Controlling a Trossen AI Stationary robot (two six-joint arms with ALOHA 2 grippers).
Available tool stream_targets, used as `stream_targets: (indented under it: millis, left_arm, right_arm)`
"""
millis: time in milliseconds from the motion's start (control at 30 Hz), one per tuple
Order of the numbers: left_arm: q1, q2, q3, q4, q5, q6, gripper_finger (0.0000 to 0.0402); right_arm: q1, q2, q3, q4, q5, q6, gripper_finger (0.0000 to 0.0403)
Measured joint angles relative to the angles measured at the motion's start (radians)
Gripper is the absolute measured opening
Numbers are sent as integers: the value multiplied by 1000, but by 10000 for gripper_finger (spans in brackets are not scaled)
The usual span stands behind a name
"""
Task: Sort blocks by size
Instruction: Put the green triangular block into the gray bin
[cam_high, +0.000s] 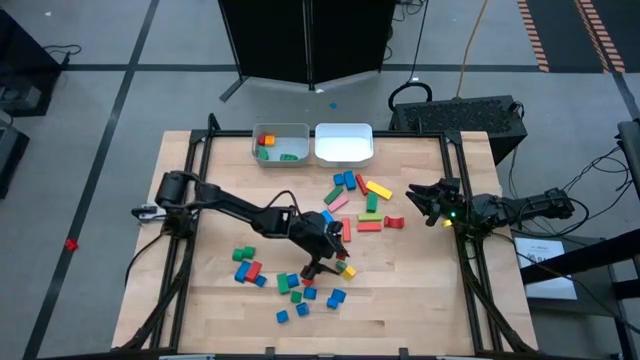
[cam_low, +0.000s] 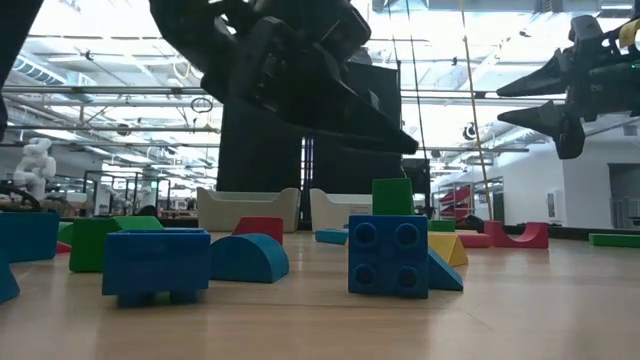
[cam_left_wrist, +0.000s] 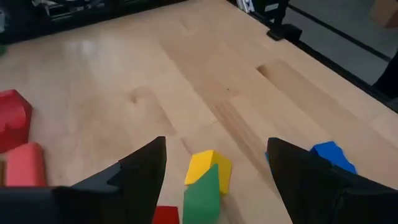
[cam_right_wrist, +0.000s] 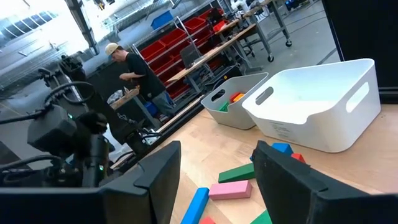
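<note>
The left gripper (cam_left_wrist: 214, 165) hangs with its fingers (cam_left_wrist: 140, 168) spread and empty, straddling a small green block (cam_left_wrist: 202, 198) that touches a yellow block (cam_left_wrist: 211, 167) at the table's (cam_high: 420, 290) centre. The step in hand is judged a pick approach – next, descend and close on one block only. The grey bin (cam_high: 280, 143) at the far edge holds a few blocks; the white bin (cam_high: 344, 143) shows none. The right gripper (cam_high: 432, 205) waits open at the right edge, holding nothing.

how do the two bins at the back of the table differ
The left bin holds a few blocks, orange and green among them; the right bin shows only its white bottom. The left bin looks greyer, the right bin whiter. Both are pale, rectangular and open-topped, side by side at the table's far edge.
</note>
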Motion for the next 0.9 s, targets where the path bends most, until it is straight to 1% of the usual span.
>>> stream_targets:
  millis: [100, 200, 333, 400, 500, 633, 667, 833, 900]
  left_arm:
    - [5, 47, 0, 7, 9, -21, 263]
    - [15, 97, 0, 49, 53, -65, 247]
    - [29, 147, 0, 97, 62, -78, 229]
    - [34, 162, 0, 82, 47, -77, 212]
    - [34, 184, 2, 42, 5, -60, 166]
    - [28, 194, 6, 38, -13, -69, 87]
    - [26, 193, 6, 40, -22, -70, 80]
    - [23, 152, 1, -4, -75, -70, 79]
    - [25, 122, 0, -52, -97, -70, 79]
  right_arm:
    - [0, 0, 0, 0, 0, 0, 194]
    - [0, 0, 0, 0, 0, 0, 194]
    - [0, 0, 0, 0, 0, 0, 194]
    - [0, 0, 0, 0, 0, 0, 194]
    - [0, 0, 0, 0, 0, -1, 194]
    - [0, 0, 0, 0, 0, 3, 194]
    - [0, 0, 0, 0, 0, 7, 194]
    - [0, 0, 0, 0, 0, 18, 194]
    - [0, 0, 0, 0, 0, 19, 194]
